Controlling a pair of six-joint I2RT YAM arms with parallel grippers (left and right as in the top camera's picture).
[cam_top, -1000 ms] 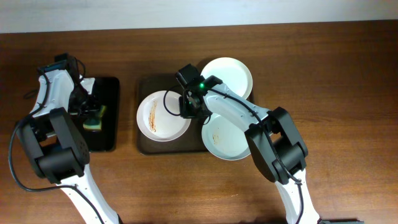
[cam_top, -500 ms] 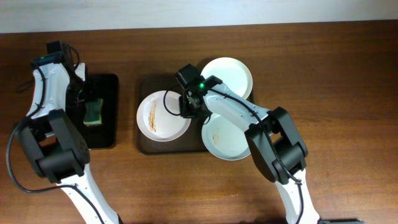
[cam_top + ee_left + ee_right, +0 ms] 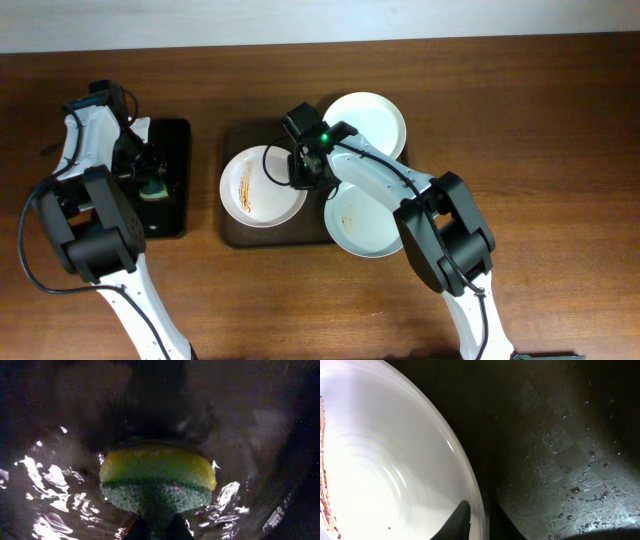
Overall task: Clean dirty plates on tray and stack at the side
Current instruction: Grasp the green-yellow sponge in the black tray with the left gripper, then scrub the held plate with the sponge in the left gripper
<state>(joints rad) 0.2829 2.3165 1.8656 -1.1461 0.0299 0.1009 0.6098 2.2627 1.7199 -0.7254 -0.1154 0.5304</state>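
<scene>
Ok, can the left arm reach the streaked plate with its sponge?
Probably yes: a bare strip of table separates the left gripper and sponge from the streaked plate, and the right gripper straddles just its far rim.

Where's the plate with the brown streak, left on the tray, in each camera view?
Overhead: streaked plate lies left on the tray, right pincer at its right rim.
Left wrist: not in it; only the sponge shows.
Right wrist: fills the left half, rim between the pincer fingers.
Shared landmark: the brown streak, at the far left edge in the right wrist view.
</scene>
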